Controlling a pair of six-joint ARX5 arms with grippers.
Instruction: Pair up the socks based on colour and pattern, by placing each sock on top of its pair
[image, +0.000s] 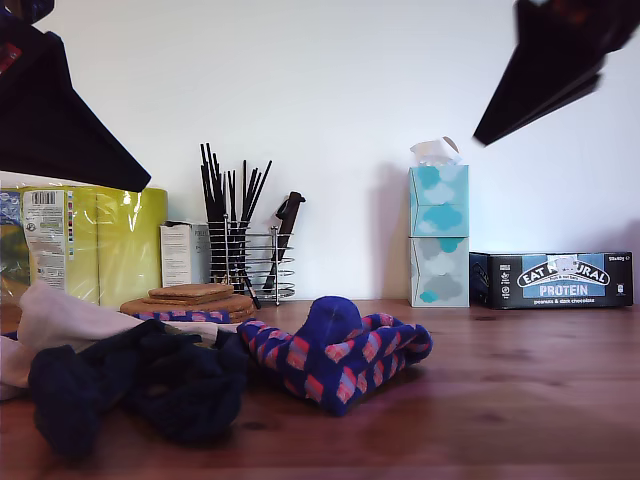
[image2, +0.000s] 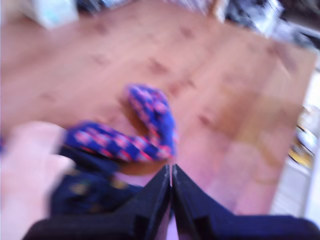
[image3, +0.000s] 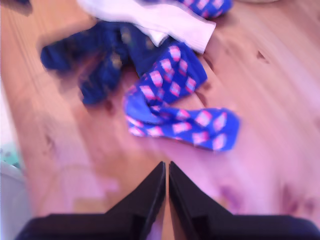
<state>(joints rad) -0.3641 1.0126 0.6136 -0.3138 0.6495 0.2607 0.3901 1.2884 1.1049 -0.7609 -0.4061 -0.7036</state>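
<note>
Both grippers hung high w/ jaws together, empty: my first gripper (image2: 171, 187), my second gripper (image3: 166, 187). Blue diamond-check sock (image: 335, 358) lay centre of the exterior view, navy spotted sock (image: 150, 385) lower left. Pairing not begun; next probably open & descend.

Bright, even daylight in the exterior view, soft shadows on the wooden table (image: 520, 400). Both wrist views blurry and pinkish, checked sock (image3: 175, 107) smeared, far edges washed out
</note>
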